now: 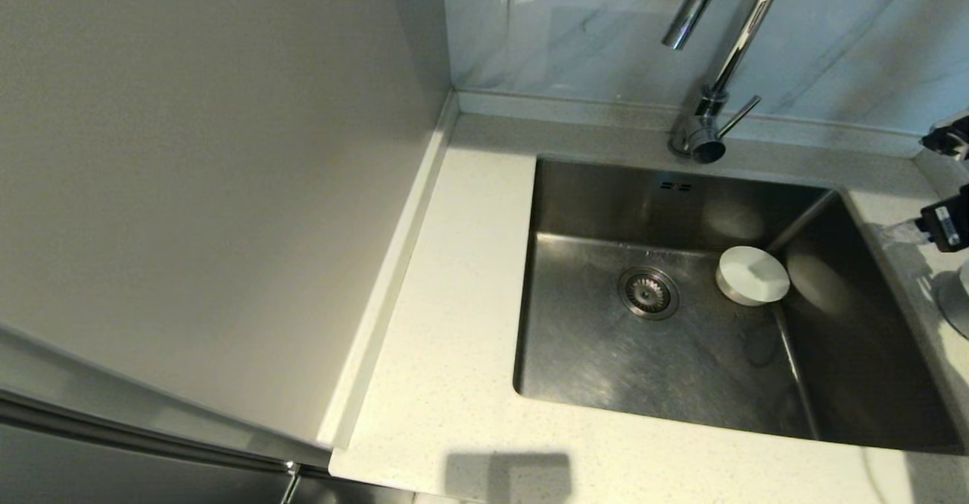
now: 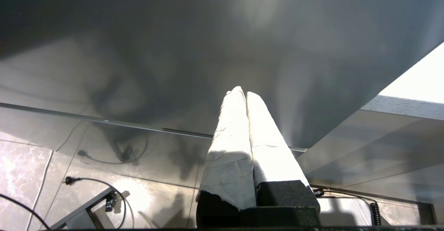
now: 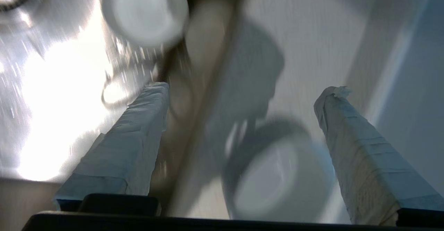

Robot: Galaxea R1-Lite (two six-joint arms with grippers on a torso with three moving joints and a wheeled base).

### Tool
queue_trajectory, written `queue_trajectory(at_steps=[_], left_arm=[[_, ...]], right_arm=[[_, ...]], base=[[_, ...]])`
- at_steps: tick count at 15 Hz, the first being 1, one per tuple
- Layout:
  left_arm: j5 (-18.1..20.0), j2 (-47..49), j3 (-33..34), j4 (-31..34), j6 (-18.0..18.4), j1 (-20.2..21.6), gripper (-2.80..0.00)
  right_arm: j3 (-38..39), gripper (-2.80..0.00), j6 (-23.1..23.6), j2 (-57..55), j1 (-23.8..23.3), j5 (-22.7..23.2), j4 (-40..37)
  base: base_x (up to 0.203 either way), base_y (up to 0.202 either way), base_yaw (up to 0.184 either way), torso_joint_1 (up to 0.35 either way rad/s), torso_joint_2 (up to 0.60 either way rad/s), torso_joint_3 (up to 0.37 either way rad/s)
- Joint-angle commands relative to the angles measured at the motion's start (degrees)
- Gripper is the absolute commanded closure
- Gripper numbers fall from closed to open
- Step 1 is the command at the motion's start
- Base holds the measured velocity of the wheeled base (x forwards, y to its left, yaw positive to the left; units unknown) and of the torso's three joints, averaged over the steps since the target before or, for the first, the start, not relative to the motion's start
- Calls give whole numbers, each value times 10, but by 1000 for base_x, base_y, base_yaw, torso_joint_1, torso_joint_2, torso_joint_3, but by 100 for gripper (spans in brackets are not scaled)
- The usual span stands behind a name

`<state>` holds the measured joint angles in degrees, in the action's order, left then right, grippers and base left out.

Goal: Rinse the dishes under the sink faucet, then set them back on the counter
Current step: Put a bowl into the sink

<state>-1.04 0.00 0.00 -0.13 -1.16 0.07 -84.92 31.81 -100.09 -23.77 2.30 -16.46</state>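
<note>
the right gripper (image 3: 242, 88) hangs over the right edge of the sink (image 1: 606, 368), with its two wrapped fingers (image 3: 350, 134) spread wide and nothing between them. in the head view its dark body and a pale fingertip show at the right border, above the counter (image 1: 454, 337). one white bowl (image 3: 277, 179) sits on the counter just below the open fingers, near the sink rim. a second white bowl (image 1: 752, 275) lies in the sink, right of the drain (image 1: 649, 293) and close to the right wall; it seems to be upright, but the view is not clear enough to be sure. the faucet (image 1: 711, 50) stands behind the sink, its spout far above the basin, and no water stream is seen. a third bowl is not visible.

the left gripper (image 2: 245, 95) is parked low beside the cabinet, away from the work, with its fingers pressed together and empty.

the bowls look small, stiff and light, probably ceramic, so they can chip if they drop on steel or stone. wet glaze will be slippery. the best hold is likely across the straight side wall, or one finger inside and one outside the rim, with a firm but not hard squeeze.
</note>
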Motion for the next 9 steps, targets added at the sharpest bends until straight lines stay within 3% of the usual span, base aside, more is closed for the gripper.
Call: queue_trajectory(at_steps=[1, 9], left_arm=[[0, -2, 0, 0, -1, 0, 0], [0, -2, 0, 0, -1, 0, 0]], right_arm=[[-18, -280, 4, 7, -19, -8, -57], [-20, -280, 4, -45, -36, -76, -75]], base=[[0, 0, 0, 0, 0, 0], [0, 0, 0, 0, 0, 0]])
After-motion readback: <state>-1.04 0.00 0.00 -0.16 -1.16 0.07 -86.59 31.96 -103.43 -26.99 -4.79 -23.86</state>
